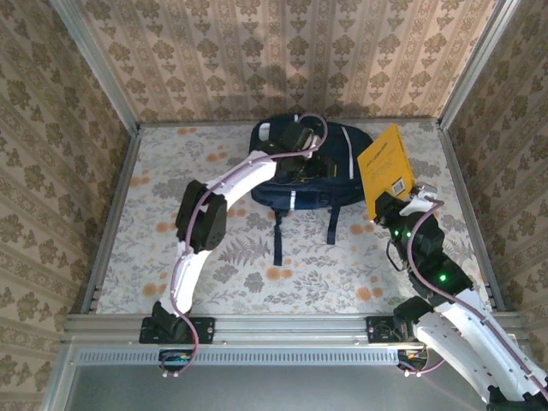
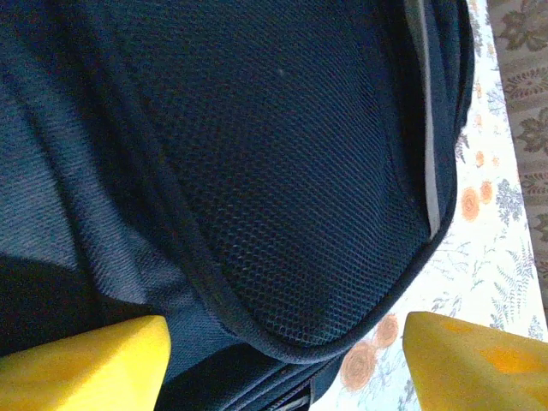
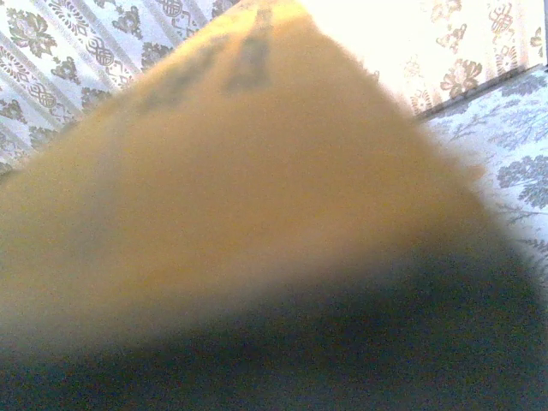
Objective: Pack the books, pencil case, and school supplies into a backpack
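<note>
Nearest to the arm bases, the right hand (image 1: 390, 205) is clenched on the lower edge of the yellow book (image 1: 385, 167). The book is held tilted in the air, just to the right of the backpack (image 1: 342, 184). I cannot tell if the two touch. The backpack lies at the far middle of the bench (image 1: 257, 265), with its straps toward the near side. Over its far part the left hand (image 1: 295, 139) is released: its yellow fingers (image 2: 86, 360) stand wide apart and pinch nothing.

I judge that the step is to bring this book to the opening. To do it well, the left hand should first take the lip of the opening and lift it. Then the book should enter thin edge first, with a firm grip so it does not swing.

The top view gives the book's place beside the backpack, but I cannot find the opening there. The left wrist view gives the mesh and seam from close. In the right wrist view the cover is near and blurred.
</note>
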Tool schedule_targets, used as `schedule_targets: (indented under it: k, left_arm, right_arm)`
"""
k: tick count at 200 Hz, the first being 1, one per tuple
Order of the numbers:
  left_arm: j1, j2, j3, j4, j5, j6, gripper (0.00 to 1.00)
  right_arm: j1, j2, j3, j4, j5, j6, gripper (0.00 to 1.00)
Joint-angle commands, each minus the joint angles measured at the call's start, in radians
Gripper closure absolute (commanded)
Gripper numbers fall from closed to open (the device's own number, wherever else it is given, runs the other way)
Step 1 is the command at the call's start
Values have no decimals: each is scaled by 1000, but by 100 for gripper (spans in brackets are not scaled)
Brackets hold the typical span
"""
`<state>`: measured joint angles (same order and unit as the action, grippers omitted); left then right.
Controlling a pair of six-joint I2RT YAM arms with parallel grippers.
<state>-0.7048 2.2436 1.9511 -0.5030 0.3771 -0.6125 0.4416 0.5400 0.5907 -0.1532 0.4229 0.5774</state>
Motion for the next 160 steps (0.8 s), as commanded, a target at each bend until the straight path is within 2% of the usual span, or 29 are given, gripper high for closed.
schedule_targets:
  k: [1, 26, 33, 50, 75, 103, 122, 139, 160]
  left_arm:
    - [142, -53, -215, -151, -144, -99, 24]
    - [241, -181, -395, -106, -183, -116, 24]
    - [280, -214, -415, -105, -202, -101, 24]
    - [307, -280, -411, -144, -254, -38, 25]
    - [268, -336, -331, -177, -248, 125, 26]
    - [184, -302, -175, -269, -228, 300, 25]
    - [161, -261, -139, -270, -118, 368, 25]
    - [153, -208, -120, -269, -1, 385, 25]
    - [143, -147, -102, -290, 83, 381, 26]
  right_arm:
    - [-6, -29, 19, 64, 64, -81, 100]
    - [-10, -22, 42, 64, 71, -125, 100]
    - [-11, -19, 42, 67, 64, -129, 100]
    - [-11, -9, 41, 66, 44, -124, 100]
    - [-11, 4, 38, 71, -38, -133, 100]
    - [-12, 12, 36, 67, -130, -138, 100]
    - [-13, 15, 26, 66, -191, -132, 100]
    - [-14, 15, 16, 66, -232, -124, 100]
    - [-14, 15, 16, 55, -261, -121, 100]
